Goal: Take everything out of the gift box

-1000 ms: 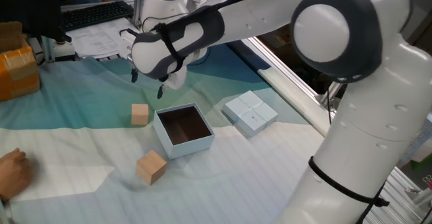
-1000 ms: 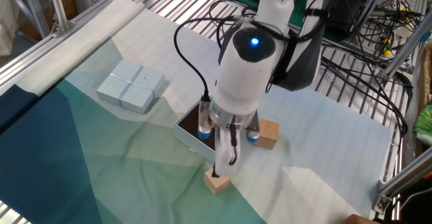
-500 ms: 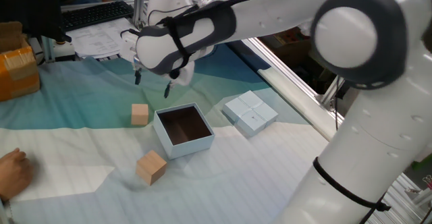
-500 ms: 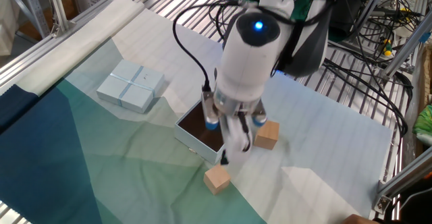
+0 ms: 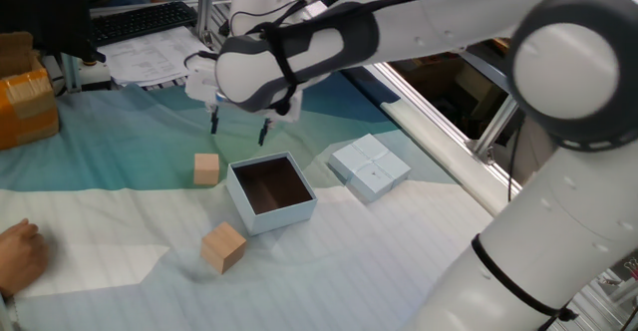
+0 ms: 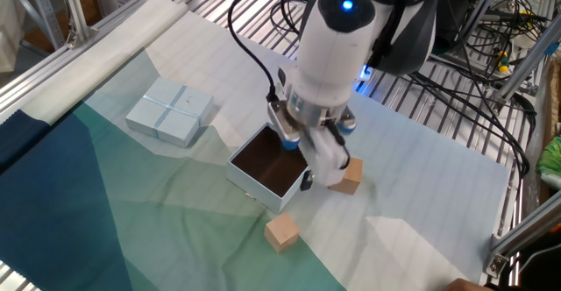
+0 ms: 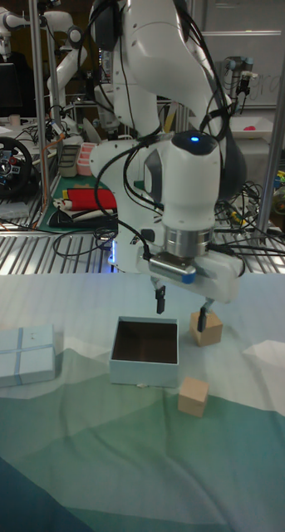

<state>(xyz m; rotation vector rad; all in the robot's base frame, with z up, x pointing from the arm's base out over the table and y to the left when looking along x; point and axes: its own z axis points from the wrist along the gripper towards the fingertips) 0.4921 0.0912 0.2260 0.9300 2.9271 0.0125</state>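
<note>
— Now, where? Square pale-blue cardboard gift box (image 5: 271,192), dark brown inside, empty; two tan wooden cubes (image 5: 223,246) (image 5: 206,168) outside on cloth.
— And gripper (image 7: 182,307)? Spread wide, empty, raised since before.

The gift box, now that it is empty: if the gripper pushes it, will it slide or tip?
The gift box looks like thin cardboard with nothing inside, so probably very light. Its low walls and flat base suggest sliding rather than tipping. The cloth beneath is wrinkled, so it may catch or turn.
</note>
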